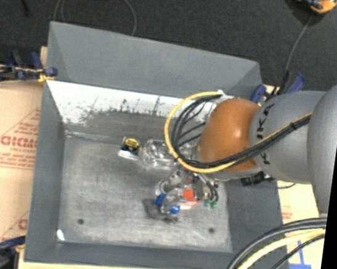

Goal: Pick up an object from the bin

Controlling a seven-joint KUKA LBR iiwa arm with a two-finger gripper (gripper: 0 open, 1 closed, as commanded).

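Note:
My gripper (175, 186) hangs low in the right middle of the bin, under the arm's orange cover. It sits right over a small cluster of things: a blue piece (172, 210), a dark grey piece (152, 207), a red-orange piece (189, 195) and a small green piece (211, 201). Whether anything is held is hidden. Just up and left of the gripper lies a clear plastic thing (152, 153) with a yellow and black end (130, 145).
The arm and its looped cables reach in from the right and cover the bin's right back part. The bin's sloped walls rise on all sides, and the bare grey floor stretches to the left and front of the cluster.

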